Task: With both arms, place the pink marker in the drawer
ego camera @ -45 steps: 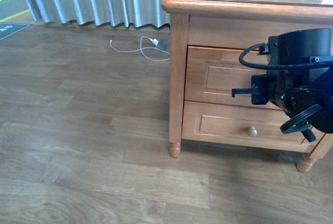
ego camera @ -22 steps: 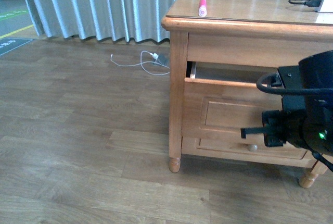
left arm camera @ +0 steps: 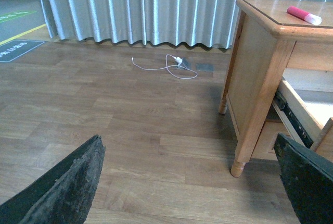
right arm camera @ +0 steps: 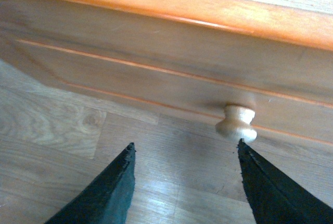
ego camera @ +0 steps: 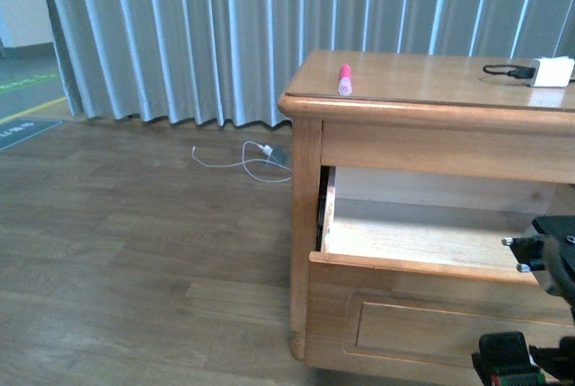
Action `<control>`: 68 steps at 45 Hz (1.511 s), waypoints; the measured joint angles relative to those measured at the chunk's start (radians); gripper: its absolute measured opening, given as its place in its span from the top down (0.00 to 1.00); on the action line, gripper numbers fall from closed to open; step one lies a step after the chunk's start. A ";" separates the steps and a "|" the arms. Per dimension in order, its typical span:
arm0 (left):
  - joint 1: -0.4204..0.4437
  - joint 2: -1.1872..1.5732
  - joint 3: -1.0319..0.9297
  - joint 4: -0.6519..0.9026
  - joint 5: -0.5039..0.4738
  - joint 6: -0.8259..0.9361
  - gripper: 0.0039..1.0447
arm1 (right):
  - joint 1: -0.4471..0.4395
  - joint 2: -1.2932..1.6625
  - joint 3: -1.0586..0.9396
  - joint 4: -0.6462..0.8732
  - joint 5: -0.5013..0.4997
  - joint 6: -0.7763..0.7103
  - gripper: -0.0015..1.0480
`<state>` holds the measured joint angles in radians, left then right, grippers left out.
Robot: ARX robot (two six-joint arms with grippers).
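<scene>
The pink marker (ego camera: pixel 344 79) lies on the wooden cabinet's top near its front left corner; the left wrist view shows the pink marker (left arm camera: pixel 304 15) too. Below it the drawer (ego camera: pixel 406 262) stands pulled out, its pale inside empty. My left gripper (left arm camera: pixel 187 140) hangs open over the floor, left of the cabinet, nothing between its fingers. My right gripper (right arm camera: pixel 185 145) is open just in front of the drawer's panelled front (right arm camera: pixel 156 52). The round pale knob (right arm camera: pixel 237 124) sits right by one fingertip, not clasped. In the front view only parts of the right arm (ego camera: pixel 550 256) show at the lower right.
A white charger block with a black cable (ego camera: pixel 550 72) sits on the cabinet top at the right. A white cable with a plug (ego camera: pixel 260 157) lies on the wooden floor by the grey curtain (ego camera: pixel 225 36). The cabinet's corner leg (left arm camera: pixel 238 166) stands near my left gripper.
The drawer went from closed to pulled wide open. The right arm sank toward the lower right edge of the front view, which now looks higher up.
</scene>
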<state>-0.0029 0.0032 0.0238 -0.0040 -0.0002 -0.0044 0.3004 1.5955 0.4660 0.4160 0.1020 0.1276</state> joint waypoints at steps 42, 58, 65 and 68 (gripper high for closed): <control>0.000 0.000 0.000 0.000 -0.001 0.000 0.06 | 0.071 -1.209 -0.283 -0.305 0.227 -0.020 0.25; 0.000 0.000 0.000 0.000 0.000 0.000 0.06 | -0.134 -1.369 -0.391 -0.266 0.056 -0.120 0.93; 0.000 0.000 0.000 0.000 0.000 0.000 0.06 | -0.166 -1.394 -0.402 -0.275 0.034 -0.124 0.81; 0.000 0.000 0.000 0.000 0.000 0.000 0.06 | -0.166 -1.394 -0.402 -0.275 0.034 -0.124 0.70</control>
<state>-0.0029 0.0032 0.0238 -0.0040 -0.0006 -0.0044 0.1341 0.2020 0.0639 0.1406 0.1356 0.0032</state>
